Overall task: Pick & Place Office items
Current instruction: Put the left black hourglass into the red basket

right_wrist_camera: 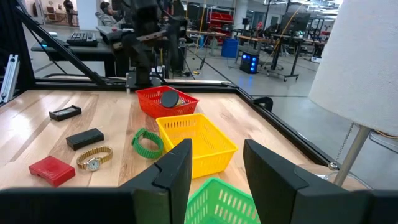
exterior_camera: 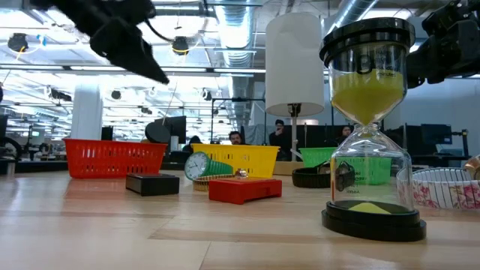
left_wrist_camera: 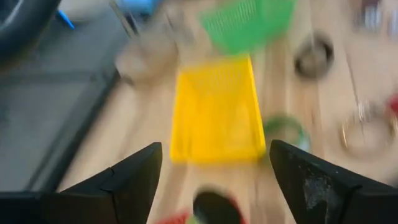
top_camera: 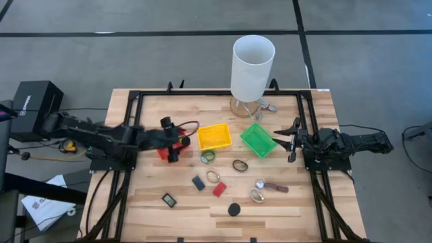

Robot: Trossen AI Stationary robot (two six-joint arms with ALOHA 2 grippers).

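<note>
My left gripper [top_camera: 170,140] hangs open above the red basket [right_wrist_camera: 163,102], nothing between its fingers [left_wrist_camera: 134,174]. A black round disc [right_wrist_camera: 169,98] lies in that basket. The yellow basket [top_camera: 214,136] and green basket [top_camera: 258,140] stand to its right. Office items lie loose on the table nearer the front: a green ring [top_camera: 208,156], a dark ring [top_camera: 240,165], a dark rectangle [top_camera: 198,182], a wristwatch [top_camera: 213,177], a red rectangle [top_camera: 219,189], silvery clips [top_camera: 258,190]. My right gripper [top_camera: 293,138] waits open at the table's right side.
A tall white cylinder [top_camera: 252,67] stands at the table's far edge behind the baskets. An hourglass with yellow sand [exterior_camera: 371,127] stands close to the low camera. A black frame [top_camera: 135,101] rims the table. People sit in the room beyond.
</note>
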